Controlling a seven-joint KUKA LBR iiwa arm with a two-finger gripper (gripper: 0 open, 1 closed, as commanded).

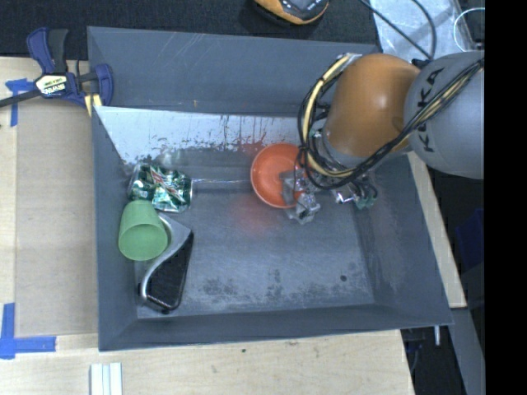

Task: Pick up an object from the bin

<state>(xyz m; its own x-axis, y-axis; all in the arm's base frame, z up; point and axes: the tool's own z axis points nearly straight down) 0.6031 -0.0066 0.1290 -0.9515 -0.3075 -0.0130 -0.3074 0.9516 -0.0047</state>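
1. The gripper [301, 202] hangs at the right rim of a round, smooth orange bowl [268, 175]. The bowl sits near the back wall of the bin [272, 295], right of centre. Whether the claw is released or clenched cannot be told.
2. The scuffed grey metal floor lies open in front of the bowl and along the front and right walls.
3. Three things crowd the left wall, well apart from the gripper: a crumpled green-and-white wrapper [160, 186], a smooth green plastic cup [143, 230] just below it, and a flat black rounded case [169, 274] with a pale edge, touching the cup.
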